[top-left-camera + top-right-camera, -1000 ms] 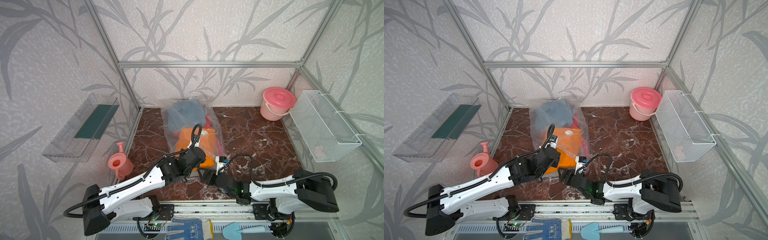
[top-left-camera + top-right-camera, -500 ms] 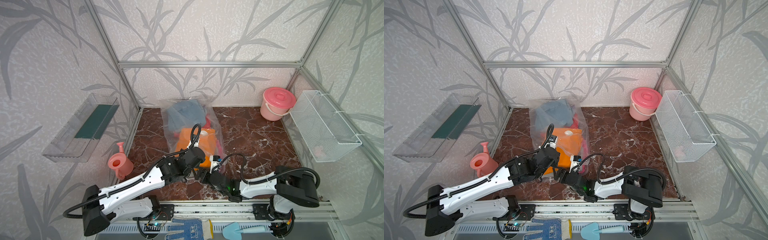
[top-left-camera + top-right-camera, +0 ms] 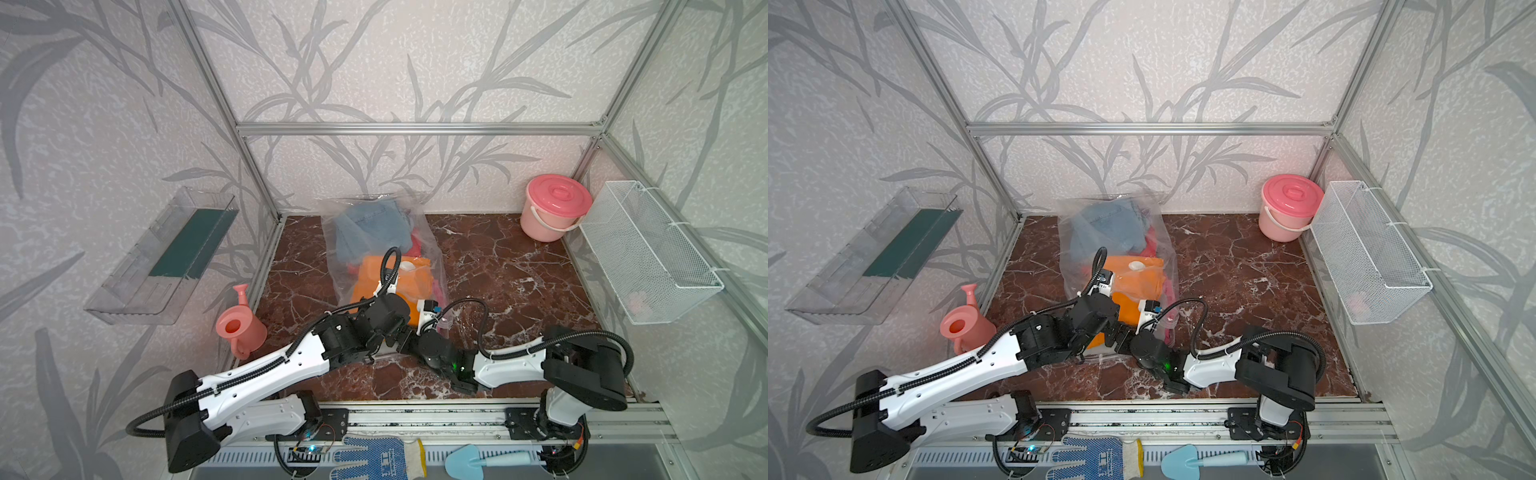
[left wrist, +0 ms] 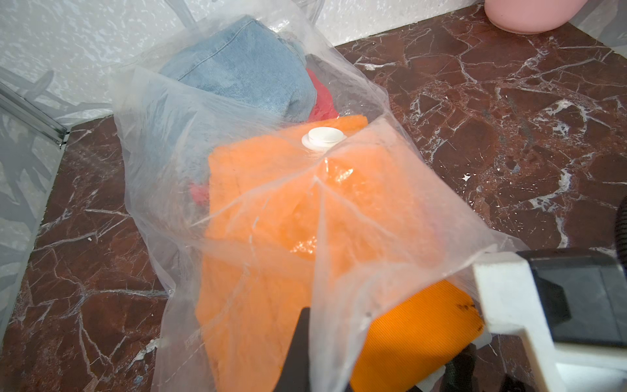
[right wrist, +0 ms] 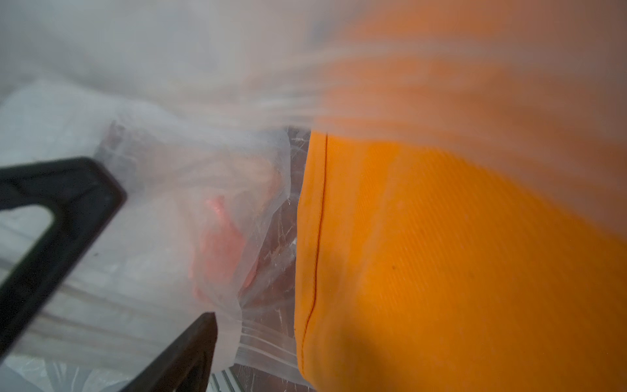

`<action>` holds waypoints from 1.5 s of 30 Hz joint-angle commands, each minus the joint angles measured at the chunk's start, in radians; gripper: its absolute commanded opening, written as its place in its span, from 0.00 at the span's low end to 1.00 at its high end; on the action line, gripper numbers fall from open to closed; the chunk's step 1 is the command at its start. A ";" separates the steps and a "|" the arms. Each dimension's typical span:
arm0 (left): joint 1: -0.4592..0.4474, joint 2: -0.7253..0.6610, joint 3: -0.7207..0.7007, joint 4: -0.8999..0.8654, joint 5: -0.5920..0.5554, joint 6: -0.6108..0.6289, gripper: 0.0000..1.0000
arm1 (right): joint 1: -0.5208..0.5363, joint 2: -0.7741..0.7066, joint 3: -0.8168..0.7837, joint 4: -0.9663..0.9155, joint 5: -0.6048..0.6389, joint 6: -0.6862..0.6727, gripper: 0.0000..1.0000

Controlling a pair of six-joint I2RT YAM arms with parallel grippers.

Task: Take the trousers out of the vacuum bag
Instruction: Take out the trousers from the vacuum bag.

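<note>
Right, the trousers (image 3: 1121, 232) sit in a pile inside the vacuum bag (image 4: 152, 163). The bag lies lengthwise on the marble floor (image 3: 519, 270), with its far end against the back wall. The denim pair (image 3: 370, 226) is at that far end, with a red pair (image 4: 322, 98) tucked just beside it. The orange pair (image 4: 271, 210) lies on top, nearer the arms, right under the round white valve (image 4: 324, 137). Now look at the near end: a corner of bare orange cloth shows in the bag's open mouth, still inside on the lower sheet. A streak of pink cloth (image 5: 220, 244) shows through the film there too.

The left gripper (image 4: 300, 319) is clamped tight on the bag's upper sheet, holding it up like a tent over the orange pair. The right gripper (image 5: 135, 271) is at the mouth, close beside the left one. Its jaws stand wide apart with crumpled film between them and nothing pinched. The zip-seal strip (image 5: 264, 342) lies just beside one finger. Much of that wrist view is a blur.

Further out, a pink lidded bucket (image 3: 555, 208) stands in the far right corner and a white wire basket (image 3: 648, 257) hangs on the right wall. A clear tray (image 3: 166, 257) is on the left wall and a pink watering can (image 3: 239, 328) sits at the floor's left edge. Down on the front ledge lie a blue-dotted glove (image 3: 374, 457) and a light blue trowel (image 3: 486, 459).
</note>
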 commanded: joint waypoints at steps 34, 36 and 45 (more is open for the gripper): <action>0.020 -0.022 0.019 0.008 0.026 -0.004 0.00 | -0.067 0.065 0.083 0.080 0.084 -0.077 0.79; 0.022 -0.020 0.019 0.010 0.026 -0.002 0.00 | -0.067 0.072 0.084 0.071 0.097 -0.085 0.80; 0.026 -0.006 0.028 0.009 0.036 -0.004 0.00 | -0.099 0.191 0.088 0.082 0.082 0.007 0.80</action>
